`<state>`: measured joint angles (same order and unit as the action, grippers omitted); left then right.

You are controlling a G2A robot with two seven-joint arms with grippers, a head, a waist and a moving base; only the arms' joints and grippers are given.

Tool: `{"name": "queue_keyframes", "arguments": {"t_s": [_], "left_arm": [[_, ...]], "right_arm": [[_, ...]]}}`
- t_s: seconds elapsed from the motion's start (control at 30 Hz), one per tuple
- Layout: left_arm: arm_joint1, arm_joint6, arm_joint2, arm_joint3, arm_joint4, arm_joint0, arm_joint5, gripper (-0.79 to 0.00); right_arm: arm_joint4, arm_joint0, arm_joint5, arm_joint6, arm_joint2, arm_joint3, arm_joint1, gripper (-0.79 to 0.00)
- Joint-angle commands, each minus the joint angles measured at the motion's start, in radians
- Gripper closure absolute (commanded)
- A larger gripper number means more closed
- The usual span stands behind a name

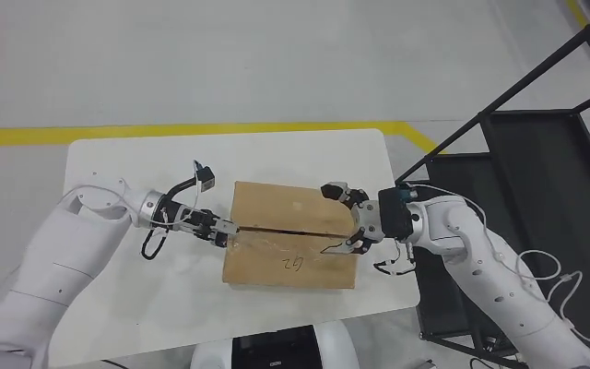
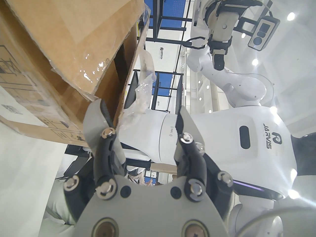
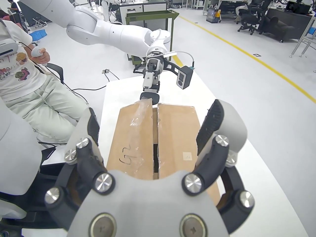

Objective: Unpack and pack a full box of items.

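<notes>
r gripper (image 3: 154,114): jaws wide apart, over one end of box (image 3: 177,129), straddling centre seam.
l gripper (image 2: 140,109): jaws apart, nothing clamped, at box's opposite end; one finger (image 2: 92,122) at flap corner.
box: cardboard, flaps down, seam slightly gapped, sits on white table (image 1: 120,157).
tape (image 3: 141,113): clear strip, lifted off box seam at l gripper end.

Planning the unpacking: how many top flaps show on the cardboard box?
2. The far flap lies away from the robot; the near flap, with handwriting, toward it; they meet at the middle seam. More may be hidden underneath.
</notes>
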<state>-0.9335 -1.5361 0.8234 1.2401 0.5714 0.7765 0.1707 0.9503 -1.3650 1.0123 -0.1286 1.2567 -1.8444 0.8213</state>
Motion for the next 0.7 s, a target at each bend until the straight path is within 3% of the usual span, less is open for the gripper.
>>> {"name": "queue_keyframes", "arguments": {"t_s": [0.0,0.2,0.27,0.4,0.67], "left_arm": [[0.0,0.0,-0.006,0.003,-0.017,-0.003,-0.011,0.0],[0.005,0.0,-0.007,0.009,-0.044,-0.006,-0.039,0.0],[0.009,0.0,0.002,0.008,-0.05,-0.006,-0.043,-0.074],[0.015,0.002,0.016,0.014,-0.076,-0.003,-0.053,0.0],[0.031,0.025,0.081,0.017,-0.069,0.011,-0.043,0.0]], "right_arm": [[0.001,0.002,0.0,-0.009,-0.005,0.005,-0.003,-0.785],[0.011,0.014,0.0,-0.021,-0.034,0.023,-0.01,-0.785],[0.012,0.024,0.0,-0.017,-0.05,0.033,-0.01,-0.785],[0.013,0.048,0.0,0.003,-0.083,0.052,-0.007,-0.785],[0.001,0.101,-0.005,0.052,-0.151,0.088,0.01,-0.785]]}}
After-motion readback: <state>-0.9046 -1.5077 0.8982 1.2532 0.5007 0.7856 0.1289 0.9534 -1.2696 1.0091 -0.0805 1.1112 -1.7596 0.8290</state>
